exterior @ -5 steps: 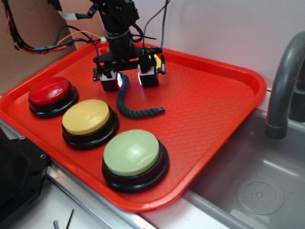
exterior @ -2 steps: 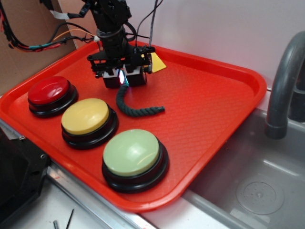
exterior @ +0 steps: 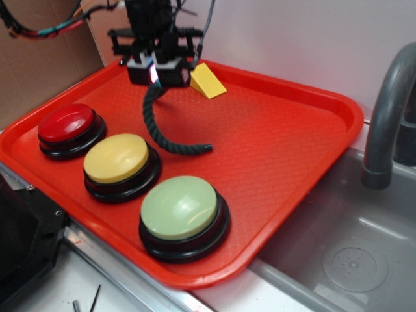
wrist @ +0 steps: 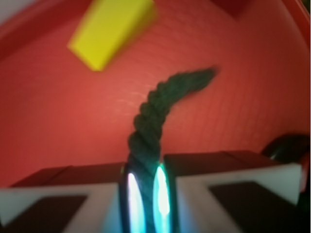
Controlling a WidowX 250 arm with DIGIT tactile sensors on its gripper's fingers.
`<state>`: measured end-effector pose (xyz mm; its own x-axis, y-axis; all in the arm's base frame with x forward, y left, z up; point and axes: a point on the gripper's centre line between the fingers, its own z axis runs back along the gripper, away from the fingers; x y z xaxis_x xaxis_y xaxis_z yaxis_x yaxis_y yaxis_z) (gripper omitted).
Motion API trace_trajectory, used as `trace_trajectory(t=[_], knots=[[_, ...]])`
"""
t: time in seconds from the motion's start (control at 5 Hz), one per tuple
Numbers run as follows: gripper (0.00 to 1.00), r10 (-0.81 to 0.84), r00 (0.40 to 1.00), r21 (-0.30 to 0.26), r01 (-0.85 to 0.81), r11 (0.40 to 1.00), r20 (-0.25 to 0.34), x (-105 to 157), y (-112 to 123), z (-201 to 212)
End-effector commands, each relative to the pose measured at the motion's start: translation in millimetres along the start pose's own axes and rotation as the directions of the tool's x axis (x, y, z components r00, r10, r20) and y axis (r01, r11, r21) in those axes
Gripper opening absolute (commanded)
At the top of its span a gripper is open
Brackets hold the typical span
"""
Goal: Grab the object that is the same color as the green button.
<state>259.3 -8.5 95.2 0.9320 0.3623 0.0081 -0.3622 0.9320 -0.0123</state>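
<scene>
Gripper clamped on top end of green rope, raised above red tray; rope's lower end trails near tray surface, yellow wedge just beside.

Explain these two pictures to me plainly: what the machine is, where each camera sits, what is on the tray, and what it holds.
This is a small robot arm. The exterior view looks from outside at a red tray; the wrist view looks down from the arm itself, past its gripper. On the tray sit a red button, a yellow button, a green button and a yellow wedge block. The jaws are closed on one end of a dark green rope, raised; its far end looks to rest on the tray.
</scene>
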Motion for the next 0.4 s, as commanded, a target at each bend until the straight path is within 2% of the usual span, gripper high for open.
trace_trajectory(t=[0.0, 0.2], knots=[[0.0, -0.336, 0.938, -0.088, 0.343, 0.935, 0.09, -16.4, -23.7, 112.6], [0.0, -0.349, 0.928, -0.093, 0.362, 0.928, 0.126, -26.1, -23.5, 138.8]])
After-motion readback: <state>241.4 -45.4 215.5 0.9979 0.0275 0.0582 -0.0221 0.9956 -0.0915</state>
